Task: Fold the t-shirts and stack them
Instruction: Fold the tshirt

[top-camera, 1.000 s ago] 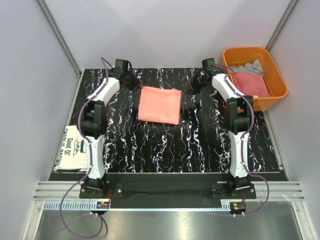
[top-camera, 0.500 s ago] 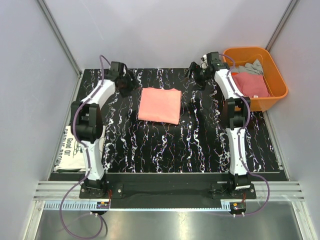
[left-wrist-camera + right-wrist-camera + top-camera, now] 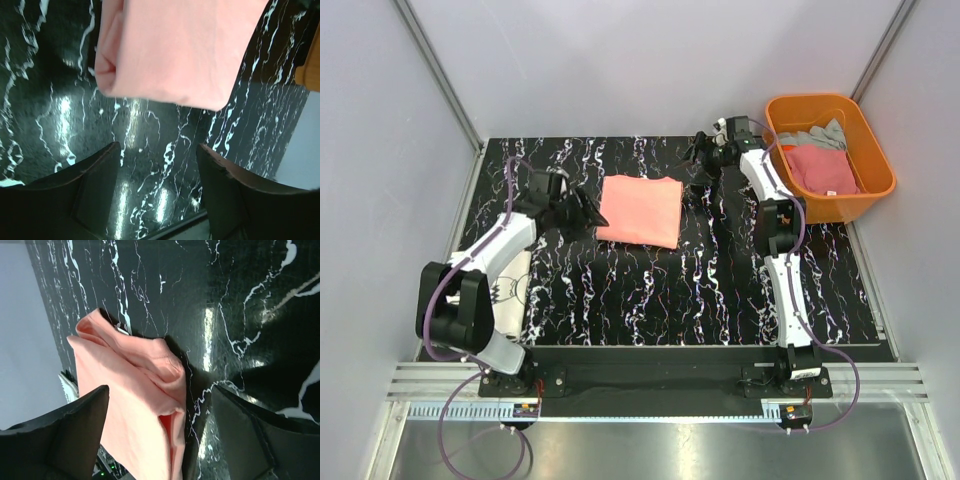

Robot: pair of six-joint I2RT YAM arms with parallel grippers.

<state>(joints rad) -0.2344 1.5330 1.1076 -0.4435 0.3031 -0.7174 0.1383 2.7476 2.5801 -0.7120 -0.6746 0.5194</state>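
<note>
A folded salmon-pink t-shirt lies on the black marbled table. My left gripper is open and empty, just off the shirt's left edge. In the left wrist view the shirt lies ahead of the open gripper. My right gripper is open by the shirt's far right corner. In the right wrist view the open gripper hovers over the shirt's folded edge. A white t-shirt with black lettering lies at the left edge, partly hidden by my left arm.
An orange plastic tub stands at the far right and holds a grey shirt and a deeper pink shirt. Grey walls enclose the table on three sides.
My left arm has swung from the far left corner toward the near side, and its gripper now sits at the pink shirt's left edge. My right gripper has shifted slightly left and farther back.
</note>
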